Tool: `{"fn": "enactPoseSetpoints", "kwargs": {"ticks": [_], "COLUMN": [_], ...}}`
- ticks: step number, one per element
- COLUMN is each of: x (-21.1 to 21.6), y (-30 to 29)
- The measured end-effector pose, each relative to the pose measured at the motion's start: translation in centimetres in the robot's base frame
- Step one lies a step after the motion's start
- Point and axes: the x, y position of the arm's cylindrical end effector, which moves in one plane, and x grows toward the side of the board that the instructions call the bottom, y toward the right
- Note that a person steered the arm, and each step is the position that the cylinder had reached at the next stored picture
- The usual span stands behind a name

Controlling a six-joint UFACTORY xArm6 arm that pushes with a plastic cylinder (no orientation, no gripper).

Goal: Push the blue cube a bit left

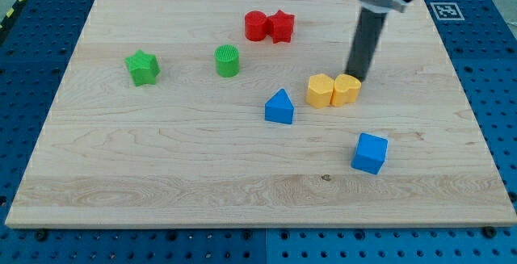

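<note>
The blue cube sits on the wooden board toward the view's lower right. My tip stands just behind the right one of two yellow blocks, well above the blue cube in the view and slightly to its left. The dark rod rises from there to the arm at the view's top.
A blue triangular block lies left of the yellow pair. A red cylinder and red star touch near the top. A green cylinder and green star sit at left.
</note>
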Motion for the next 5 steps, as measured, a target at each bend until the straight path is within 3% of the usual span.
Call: {"fn": "enactPoseSetpoints", "kwargs": {"ticks": [2, 4, 5], "x": [2.6, 12.1, 13.8], "y": [5.5, 5.5, 3.7]}}
